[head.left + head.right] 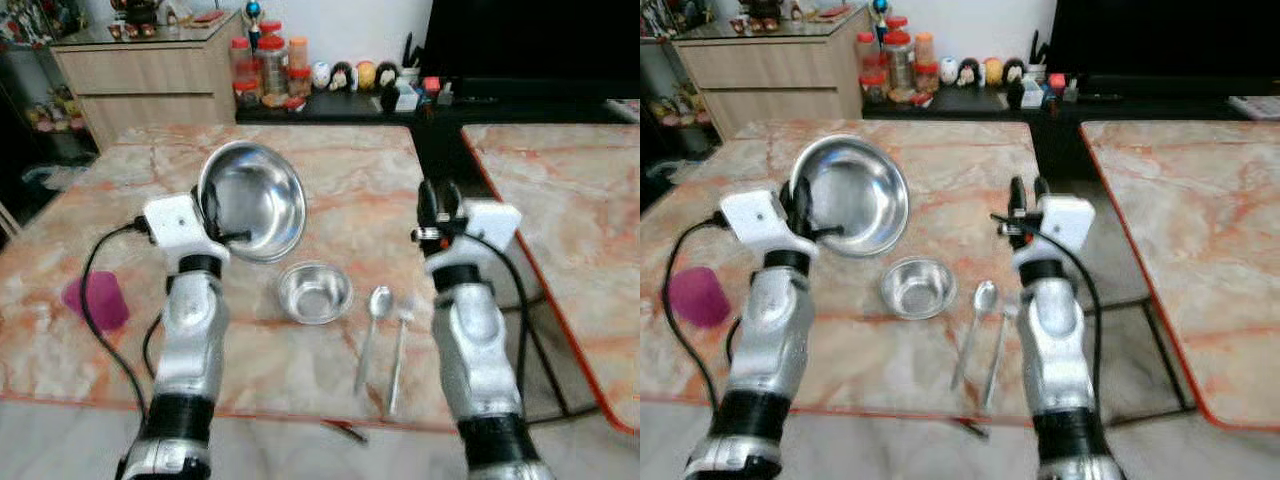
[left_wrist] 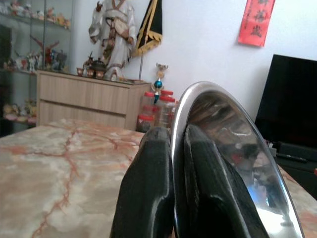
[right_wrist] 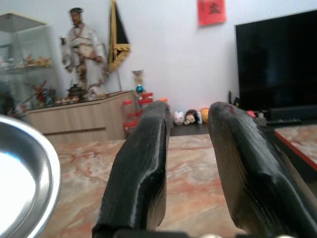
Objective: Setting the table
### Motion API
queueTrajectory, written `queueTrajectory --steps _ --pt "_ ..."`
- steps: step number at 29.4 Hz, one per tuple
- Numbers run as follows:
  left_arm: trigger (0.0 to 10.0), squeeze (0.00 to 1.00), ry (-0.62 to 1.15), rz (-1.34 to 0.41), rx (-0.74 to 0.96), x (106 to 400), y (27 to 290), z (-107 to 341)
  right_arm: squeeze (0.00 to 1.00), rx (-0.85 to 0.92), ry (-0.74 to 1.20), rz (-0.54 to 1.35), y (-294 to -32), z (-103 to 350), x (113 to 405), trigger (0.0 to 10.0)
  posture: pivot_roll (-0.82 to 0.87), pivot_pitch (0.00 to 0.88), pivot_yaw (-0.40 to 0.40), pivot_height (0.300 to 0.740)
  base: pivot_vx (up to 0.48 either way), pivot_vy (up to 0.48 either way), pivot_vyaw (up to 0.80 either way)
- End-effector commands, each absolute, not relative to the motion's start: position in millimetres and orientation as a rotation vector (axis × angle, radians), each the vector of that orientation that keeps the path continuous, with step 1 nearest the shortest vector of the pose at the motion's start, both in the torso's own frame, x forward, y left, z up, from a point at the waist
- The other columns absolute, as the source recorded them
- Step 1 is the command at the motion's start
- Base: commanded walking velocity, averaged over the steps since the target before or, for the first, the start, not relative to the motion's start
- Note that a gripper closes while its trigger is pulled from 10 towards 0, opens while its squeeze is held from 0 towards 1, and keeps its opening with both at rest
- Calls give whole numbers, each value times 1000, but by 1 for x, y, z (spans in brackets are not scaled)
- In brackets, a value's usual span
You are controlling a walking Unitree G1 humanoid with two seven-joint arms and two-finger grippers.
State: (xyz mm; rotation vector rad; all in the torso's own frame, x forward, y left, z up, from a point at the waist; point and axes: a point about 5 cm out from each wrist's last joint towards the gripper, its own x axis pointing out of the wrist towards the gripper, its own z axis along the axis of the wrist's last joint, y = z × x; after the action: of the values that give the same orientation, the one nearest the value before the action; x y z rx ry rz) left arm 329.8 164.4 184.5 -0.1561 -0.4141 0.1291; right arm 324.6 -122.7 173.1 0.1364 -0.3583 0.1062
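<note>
Left gripper (image 1: 212, 208) clamps rim of tilted steel plate (image 1: 255, 200); small bowl (image 1: 315, 291), spoon (image 1: 372, 325) below-right; right gripper (image 1: 438, 198) empty, fingers parted

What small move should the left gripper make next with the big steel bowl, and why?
Probably lower the big steel bowl flat onto the marble table: the left gripper pinches its rim, holding it tilted behind the small bowl.
</note>
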Motion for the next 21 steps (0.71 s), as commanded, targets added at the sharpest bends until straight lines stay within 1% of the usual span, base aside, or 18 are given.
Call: queueTrajectory --steps 1,3,21 --pt "10000 0 -455 124 -164 329 161 194 0 136 -373 93 -127 178 324 10000 -32 0 15 740 0 -285 0" --pt "10000 0 -455 124 -163 329 161 194 0 135 -374 92 -127 178 324 10000 -32 0 15 740 0 -281 0" --pt "10000 0 -449 124 -165 329 161 194 0 136 -368 86 -128 177 323 10000 -34 0 18 740 0 -398 0"
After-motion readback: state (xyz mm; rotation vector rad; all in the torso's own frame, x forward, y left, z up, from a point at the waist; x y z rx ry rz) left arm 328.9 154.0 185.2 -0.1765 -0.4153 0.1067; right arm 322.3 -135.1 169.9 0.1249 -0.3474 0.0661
